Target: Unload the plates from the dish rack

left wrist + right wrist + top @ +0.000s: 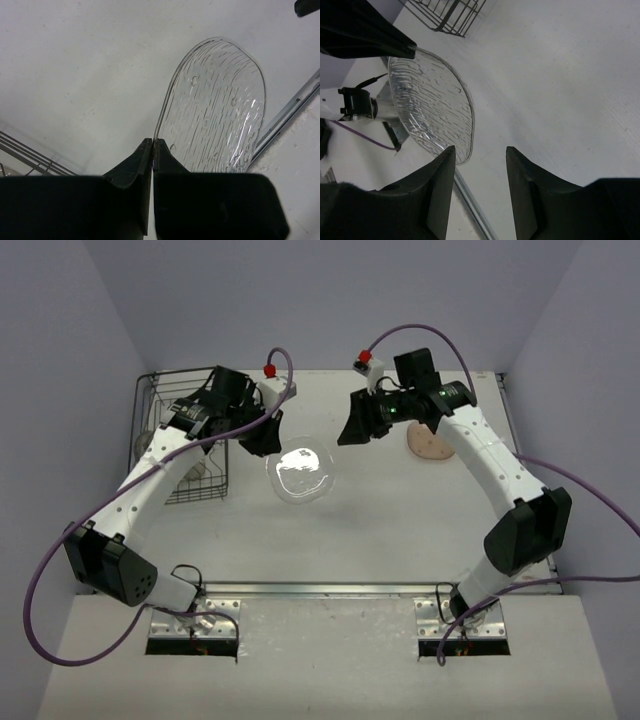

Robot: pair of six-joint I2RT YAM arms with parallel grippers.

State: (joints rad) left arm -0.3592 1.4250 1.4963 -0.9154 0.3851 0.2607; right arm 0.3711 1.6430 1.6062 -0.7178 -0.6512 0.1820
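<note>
A see-through plate (300,472) hangs tilted above the middle of the table, and my left gripper (262,438) is shut on its rim. In the left wrist view the black fingers (152,142) pinch the plate's near edge (215,105). My right gripper (350,430) stands open just right of the plate. In the right wrist view its fingers (480,150) have nothing between them, and the plate (432,105) sits beside the left finger. A pale beige-pink plate (430,445) lies on the table, partly under the right arm. The black wire dish rack (180,440) stands at the far left, with a plate edge (147,443) showing in it.
A metal rail (330,590) runs along the table's near edge between the arm bases. Purple cables loop from both arms. The rack's wires show in the left wrist view (30,152) and in the right wrist view (450,12). Grey walls close the back and sides.
</note>
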